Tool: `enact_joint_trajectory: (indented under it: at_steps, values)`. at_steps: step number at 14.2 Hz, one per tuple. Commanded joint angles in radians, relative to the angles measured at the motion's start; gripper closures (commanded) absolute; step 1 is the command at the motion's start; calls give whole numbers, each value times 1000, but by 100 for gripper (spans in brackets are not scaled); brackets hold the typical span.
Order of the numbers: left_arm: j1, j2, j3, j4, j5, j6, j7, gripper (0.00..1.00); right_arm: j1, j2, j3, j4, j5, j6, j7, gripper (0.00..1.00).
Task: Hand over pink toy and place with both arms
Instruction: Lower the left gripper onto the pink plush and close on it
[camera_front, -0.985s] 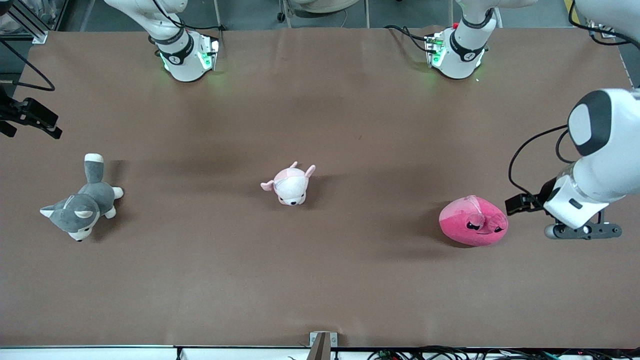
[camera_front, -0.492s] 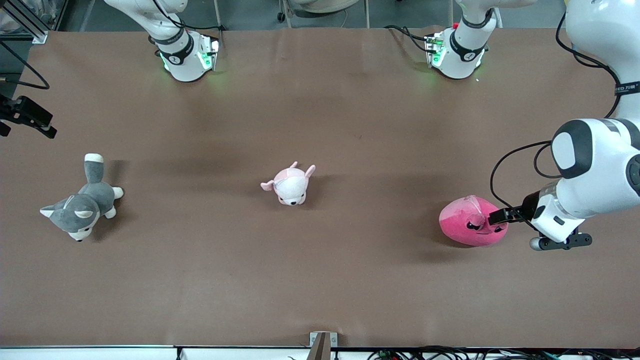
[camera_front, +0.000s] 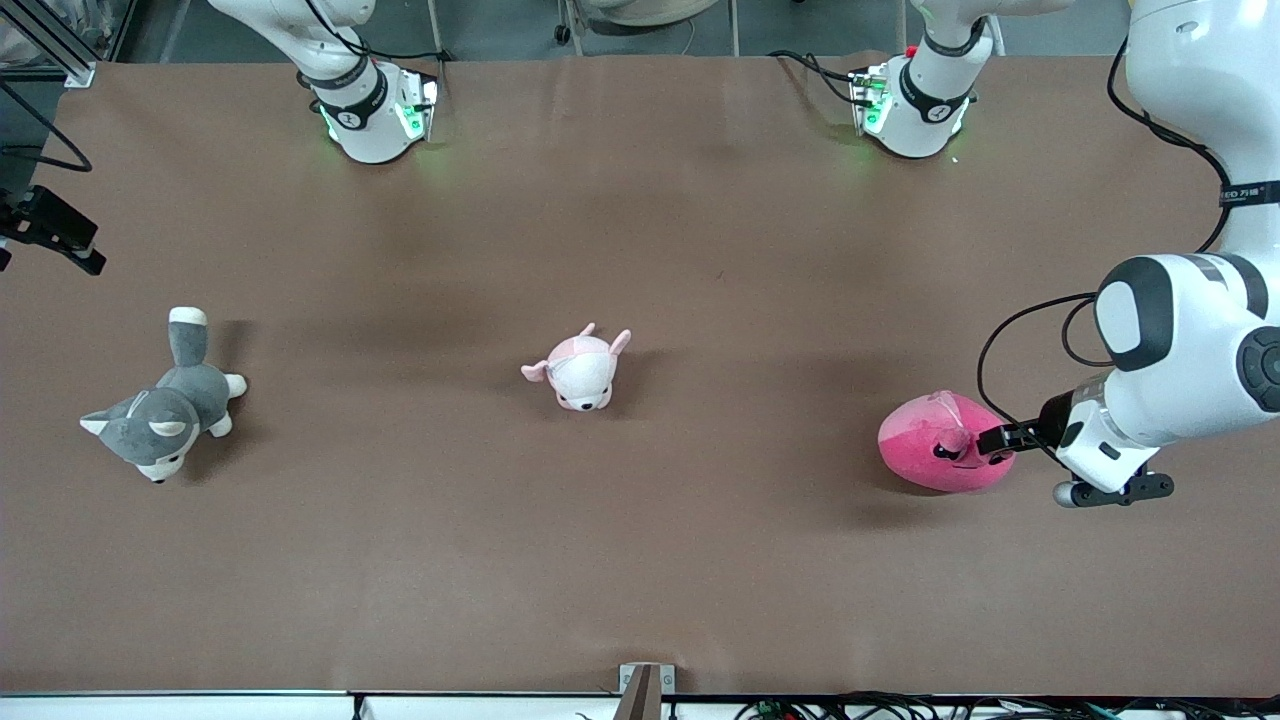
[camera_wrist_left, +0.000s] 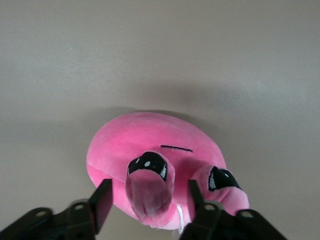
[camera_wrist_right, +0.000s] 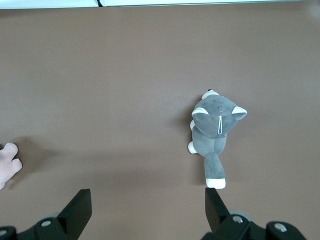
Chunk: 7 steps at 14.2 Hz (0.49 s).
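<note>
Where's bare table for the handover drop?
Wide bare stretches between the grey dog and pale pink plush, and between that plush and the pink toy. Crowded only at the pink toy, where the left gripper straddles its snout.

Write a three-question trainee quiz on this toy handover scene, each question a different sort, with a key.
1. True or false: the left gripper has its fingers on either side of the pink toy's snout.
2. Which toy lies nearest the right arm's end of the table? A. grey dog B. pale pink animal C. pink toy
3. Fill in: the right gripper, over the table, is ____.

Key: 1 true; 2 A; 3 open.
</note>
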Motion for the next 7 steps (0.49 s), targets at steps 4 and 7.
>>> enact_joint_trajectory:
  at_steps: [4, 7]
  values:
    - [2, 19, -1, -1, 19, 9, 17, 87, 7, 7, 3, 11, 16, -11, 20, 0]
    - [-11, 7, -1, 6, 21, 5, 15, 100, 6, 12, 1, 7, 17, -11, 21, 0]
